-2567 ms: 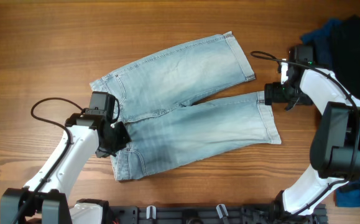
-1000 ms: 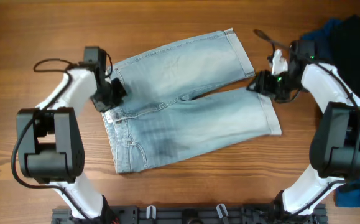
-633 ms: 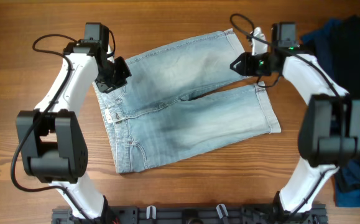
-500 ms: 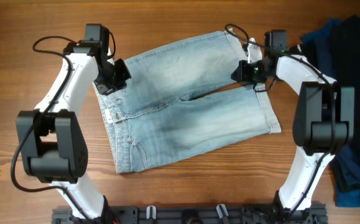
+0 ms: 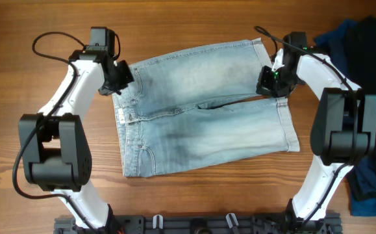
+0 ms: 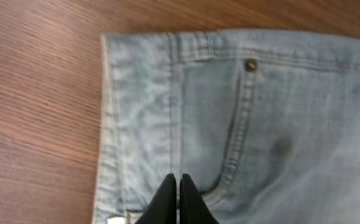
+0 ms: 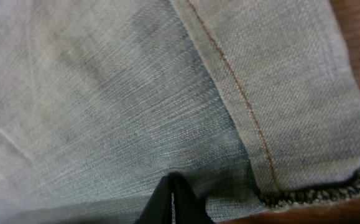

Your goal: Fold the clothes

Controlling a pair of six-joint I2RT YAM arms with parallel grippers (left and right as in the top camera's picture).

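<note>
**Change since the earliest overhead view:** left arm gone from the near waistband corner to the far one. Right arm gone from the near leg's hem to the far leg's. Garment swung from a slant to lie squarer on the worktop (image 5: 45, 188).

**Item 1, near: shorts** (image 5: 200, 120). Light denim, spread flat at the centre of the worktop. Waistband (image 5: 128, 133) to the left, hems to the right. Long axis runs left to right. The near leg (image 5: 252, 133) and near waistband corner are unheld.

**Item 2, middle:** the split between the legs opens rightward, just nearer than the right gripper.

**Item 3, far: left gripper** (image 5: 114, 83). At the far end of the waistband, by the pocket rivet. Fingers pressed together, judged empty, above the denim.

**Item 4, far: right gripper** (image 5: 268, 82). On the far leg (image 5: 213, 68) just inside its hem stitching. Fingers pressed together, creases running to the tip, judged pinching cloth.

**Item 5, right edge:** dark garments (image 5: 369, 39), apart from the shorts.

**Governing relation:** both grippers are at the far half, one at each end of the long axis. The unheld near half lies straight toward the robot from both. A lengthwise fold would likely carry far over near, both arms moving evenly.
</note>
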